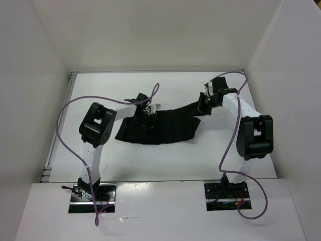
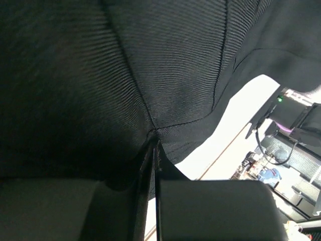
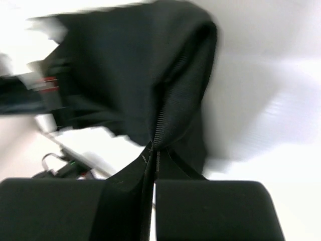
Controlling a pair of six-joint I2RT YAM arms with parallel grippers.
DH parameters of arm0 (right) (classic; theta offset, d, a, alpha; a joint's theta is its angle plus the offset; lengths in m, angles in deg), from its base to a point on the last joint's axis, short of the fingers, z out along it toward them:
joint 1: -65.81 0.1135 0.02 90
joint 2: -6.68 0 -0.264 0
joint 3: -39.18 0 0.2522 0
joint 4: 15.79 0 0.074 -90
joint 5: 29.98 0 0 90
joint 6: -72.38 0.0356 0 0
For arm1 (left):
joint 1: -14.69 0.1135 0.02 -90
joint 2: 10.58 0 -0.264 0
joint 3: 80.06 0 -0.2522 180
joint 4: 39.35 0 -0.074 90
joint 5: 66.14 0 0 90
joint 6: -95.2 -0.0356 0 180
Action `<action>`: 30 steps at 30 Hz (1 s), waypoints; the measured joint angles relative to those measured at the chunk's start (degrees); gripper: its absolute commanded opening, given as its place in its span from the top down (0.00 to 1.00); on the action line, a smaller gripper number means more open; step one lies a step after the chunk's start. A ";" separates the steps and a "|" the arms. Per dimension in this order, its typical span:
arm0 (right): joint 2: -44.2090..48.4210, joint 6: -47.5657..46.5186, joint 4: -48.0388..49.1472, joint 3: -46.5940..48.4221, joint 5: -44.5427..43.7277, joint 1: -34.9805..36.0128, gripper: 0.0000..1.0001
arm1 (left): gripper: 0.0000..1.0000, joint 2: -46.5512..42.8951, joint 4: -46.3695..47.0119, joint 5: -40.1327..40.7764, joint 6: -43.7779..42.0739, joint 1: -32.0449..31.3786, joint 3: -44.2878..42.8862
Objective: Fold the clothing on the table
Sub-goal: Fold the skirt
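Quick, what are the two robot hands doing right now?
Left gripper: shut on the black fabric garment.
Right gripper: shut on the same garment.

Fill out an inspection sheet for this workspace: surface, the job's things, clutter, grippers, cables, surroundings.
Surface: white table, bare around the garment.
Job's things: black garment, spread in the middle of the table, its right end pulled into a narrow strip toward the right arm.
Clutter: nothing seen.
Grippers: left jaws shut on a fold of the garment near its upper middle; right jaws shut on a bunched fold at its right end.
Cables: purple cable loops wide off the left arm; a second purple cable runs along the right arm.
Surroundings: white walls on three sides; blurred equipment beyond the table edge in the left wrist view.
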 measured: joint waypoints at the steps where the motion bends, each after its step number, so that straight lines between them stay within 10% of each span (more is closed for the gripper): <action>1: 0.66 0.48 -0.11 1.62 0.72 1.11 1.00 | 0.88 0.20 0.17 -0.28 0.04 0.00 -0.20; 16: -8.55 12.52 9.60 17.11 14.19 21.51 1.00 | 0.88 2.05 0.83 -0.07 0.17 -0.22 -3.69; 30: -9.90 12.74 9.73 18.01 14.19 21.73 1.00 | 0.68 -13.20 -8.39 19.39 -2.67 10.29 -7.19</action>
